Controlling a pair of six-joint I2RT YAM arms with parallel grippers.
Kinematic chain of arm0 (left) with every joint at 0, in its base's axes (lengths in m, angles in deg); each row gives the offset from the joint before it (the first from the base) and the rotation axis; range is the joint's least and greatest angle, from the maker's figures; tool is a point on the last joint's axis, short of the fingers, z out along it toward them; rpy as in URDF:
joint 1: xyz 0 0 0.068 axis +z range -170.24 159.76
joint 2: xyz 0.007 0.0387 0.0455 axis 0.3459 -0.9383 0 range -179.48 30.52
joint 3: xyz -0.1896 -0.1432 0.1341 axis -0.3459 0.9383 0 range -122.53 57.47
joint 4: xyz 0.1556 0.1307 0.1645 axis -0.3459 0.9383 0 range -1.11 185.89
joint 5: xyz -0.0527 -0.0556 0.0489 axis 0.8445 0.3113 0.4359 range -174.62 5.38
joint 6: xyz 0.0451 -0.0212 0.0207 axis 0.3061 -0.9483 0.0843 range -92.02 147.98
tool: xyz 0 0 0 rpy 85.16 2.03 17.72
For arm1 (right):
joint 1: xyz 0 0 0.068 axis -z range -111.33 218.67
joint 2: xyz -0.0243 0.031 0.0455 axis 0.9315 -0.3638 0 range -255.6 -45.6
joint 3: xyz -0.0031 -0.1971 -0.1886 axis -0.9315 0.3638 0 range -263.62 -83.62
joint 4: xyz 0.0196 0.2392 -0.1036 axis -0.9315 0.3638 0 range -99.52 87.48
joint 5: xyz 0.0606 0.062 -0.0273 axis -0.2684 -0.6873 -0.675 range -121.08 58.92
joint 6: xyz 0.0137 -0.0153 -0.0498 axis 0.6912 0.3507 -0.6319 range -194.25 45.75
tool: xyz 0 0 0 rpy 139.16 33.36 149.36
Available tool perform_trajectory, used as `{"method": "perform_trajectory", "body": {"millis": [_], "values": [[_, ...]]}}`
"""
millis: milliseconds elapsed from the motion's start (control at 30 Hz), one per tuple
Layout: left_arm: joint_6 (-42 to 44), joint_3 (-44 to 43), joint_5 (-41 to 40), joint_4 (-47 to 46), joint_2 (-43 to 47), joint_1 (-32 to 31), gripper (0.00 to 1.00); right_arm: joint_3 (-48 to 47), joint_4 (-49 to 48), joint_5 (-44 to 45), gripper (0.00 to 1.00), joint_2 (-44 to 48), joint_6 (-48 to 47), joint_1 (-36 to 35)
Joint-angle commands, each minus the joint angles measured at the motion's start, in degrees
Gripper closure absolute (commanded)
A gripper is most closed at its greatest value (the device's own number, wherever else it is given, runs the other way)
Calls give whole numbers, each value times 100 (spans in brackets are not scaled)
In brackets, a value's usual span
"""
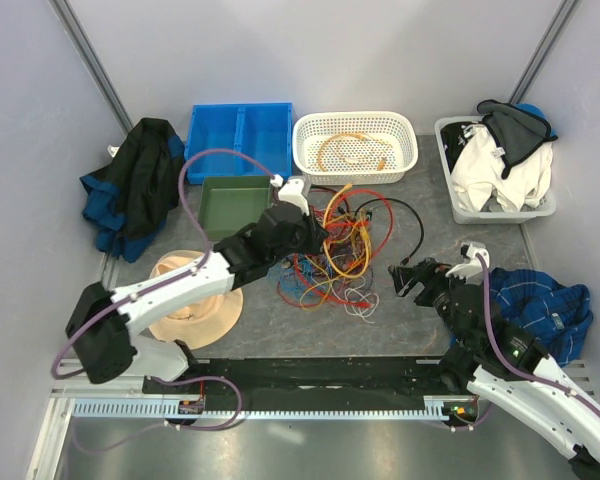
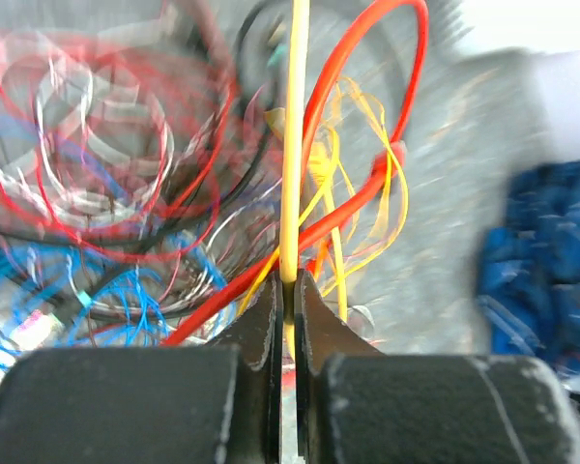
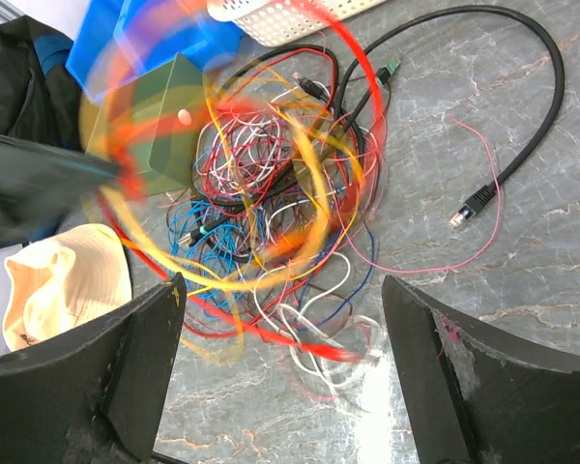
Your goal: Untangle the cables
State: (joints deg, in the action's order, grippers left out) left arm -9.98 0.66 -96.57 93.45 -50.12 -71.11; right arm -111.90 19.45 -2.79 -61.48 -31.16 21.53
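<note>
A tangle of thin cables (image 1: 335, 255) in red, orange-yellow, blue, black and white lies in the middle of the table. My left gripper (image 1: 315, 235) sits over the tangle's left side; in the left wrist view it (image 2: 290, 290) is shut on a yellow cable (image 2: 294, 145) that runs straight up from the jaws, beside a red cable (image 2: 348, 106). My right gripper (image 1: 412, 278) is open and empty to the right of the tangle; its wrist view shows the tangle (image 3: 271, 193) ahead between its fingers (image 3: 145, 358). A thick black cable (image 3: 532, 126) lies to the right.
A white basket (image 1: 410, 160) holding an orange cable stands at the back, beside a blue bin (image 1: 242, 130) and a green tray (image 1: 230, 200). A straw hat (image 1: 185, 305) lies left, dark clothes (image 1: 135, 185) far left, a grey clothes bin (image 1: 460, 205) back right, blue cloth (image 1: 550, 310) right.
</note>
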Motion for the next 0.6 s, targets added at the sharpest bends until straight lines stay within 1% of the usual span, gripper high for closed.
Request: {"method": "perform_trajectory", "body": {"millis": [0,200,333,367,400,467,567], "values": [[1061,-602,-106,492,628,-10,98,-161,-462,-61,10,-47,-196,-6],[1457,-1147,-18,1064,760,-10,98,-459,-892,-219,10,-100,-643,-6],[1546,-1384,192,1197,699,-10,98,-557,-1393,-622,10,-292,-872,-6],[1502,-1393,297,1197,647,-10,98,-574,-1516,-954,11,-476,-907,2],[1475,-1437,350,1205,611,-10,98,-592,-1778,-1123,11,-582,-969,-6],[1379,-1481,517,1214,506,-10,98,-627,-1982,-1570,13,-950,-1004,2],[1291,-1569,763,1205,400,-10,98,-697,-2220,-1827,14,-1486,-1180,-6]]}}
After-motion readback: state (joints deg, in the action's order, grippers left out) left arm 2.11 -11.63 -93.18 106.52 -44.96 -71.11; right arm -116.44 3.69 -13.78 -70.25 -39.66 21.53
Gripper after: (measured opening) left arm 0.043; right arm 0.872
